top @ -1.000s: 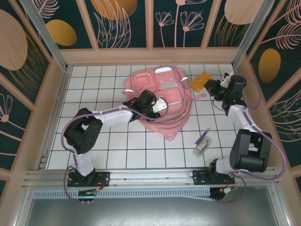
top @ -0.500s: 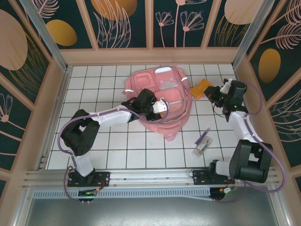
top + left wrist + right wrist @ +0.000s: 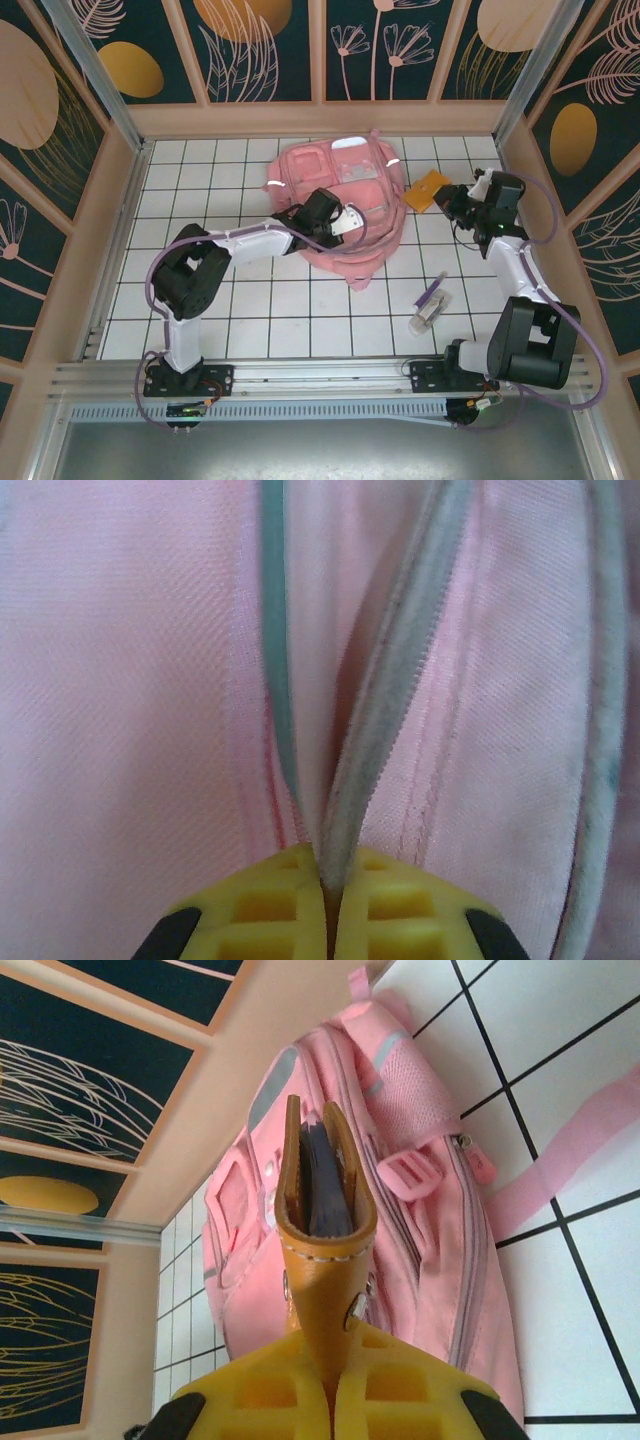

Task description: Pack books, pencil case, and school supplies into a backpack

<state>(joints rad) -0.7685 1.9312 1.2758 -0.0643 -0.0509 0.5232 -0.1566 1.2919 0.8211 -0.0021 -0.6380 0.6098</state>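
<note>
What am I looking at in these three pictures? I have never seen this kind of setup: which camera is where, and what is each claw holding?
This is a robot with two arms bolted at the near edge of a tiled table. One picture looks down from above. The other two come from small cameras on each wrist, so that arm's yellow fingertips appear at the bottom. On the table lie a pink backpack, a purple pen and a small whitish tube. The left gripper is shut on a grey zipper edge of the backpack. The right gripper is shut on an orange stitched case, held next to the backpack.
</note>
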